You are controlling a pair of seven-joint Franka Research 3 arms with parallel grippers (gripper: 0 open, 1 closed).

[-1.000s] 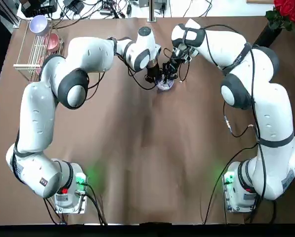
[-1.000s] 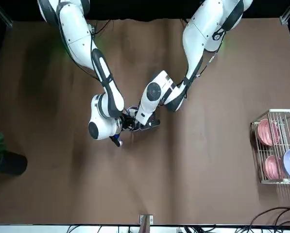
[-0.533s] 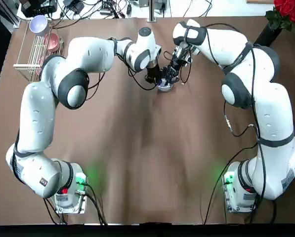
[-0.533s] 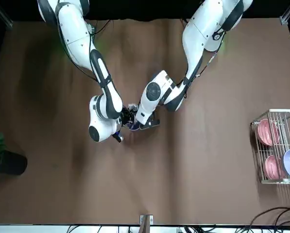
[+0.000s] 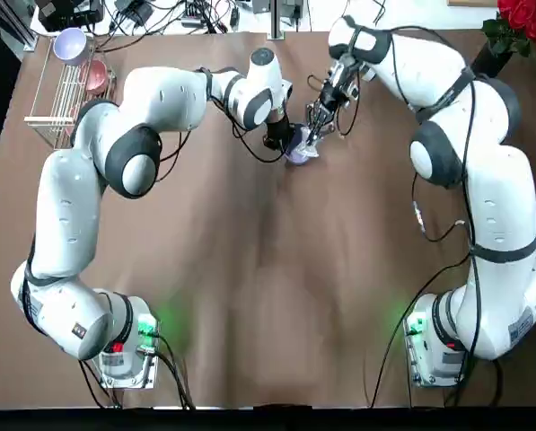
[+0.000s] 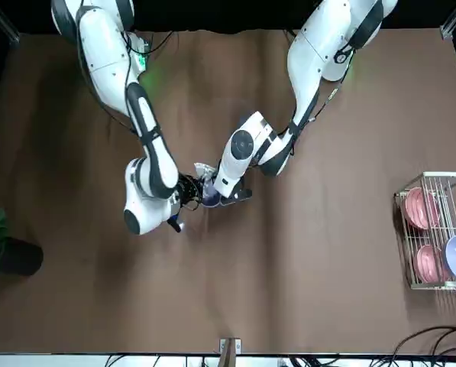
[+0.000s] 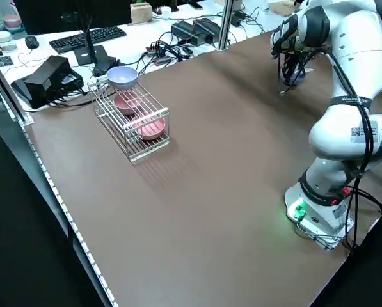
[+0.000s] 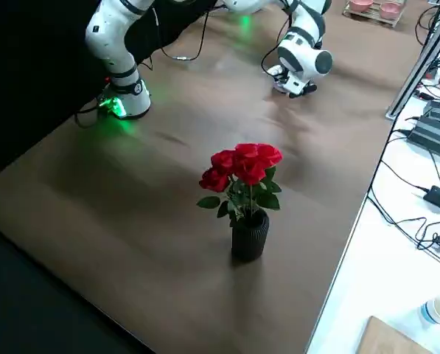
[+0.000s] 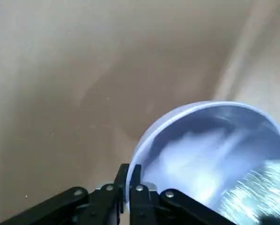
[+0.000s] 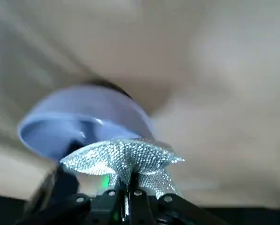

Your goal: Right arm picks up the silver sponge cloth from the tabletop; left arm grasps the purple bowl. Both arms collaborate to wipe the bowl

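Note:
The purple bowl (image 5: 297, 153) is held tilted just above the table's far middle, and my left gripper (image 5: 278, 140) is shut on its rim (image 9: 144, 140). In the left wrist view the bowl's pale inside (image 9: 215, 150) faces the camera, with a bit of the silver sponge cloth (image 9: 264, 187) at its edge. My right gripper (image 5: 318, 119) is shut on the silver sponge cloth (image 10: 123, 157), which it holds close beside the bowl (image 10: 83, 122). In the front view the two grippers meet around the bowl (image 6: 210, 199), with the cloth (image 6: 205, 169) just above it.
A wire rack (image 5: 50, 94) at the far left corner holds pink bowls (image 5: 93, 75) and another lavender bowl (image 5: 70, 43). A black vase of red roses (image 5: 510, 27) stands at the far right corner. Cables and electronics lie beyond the far edge.
My right wrist has swung toward the table's far edge and drawn the cloth back from inside the bowl to its side. The left gripper still holds the bowl in about the same place.

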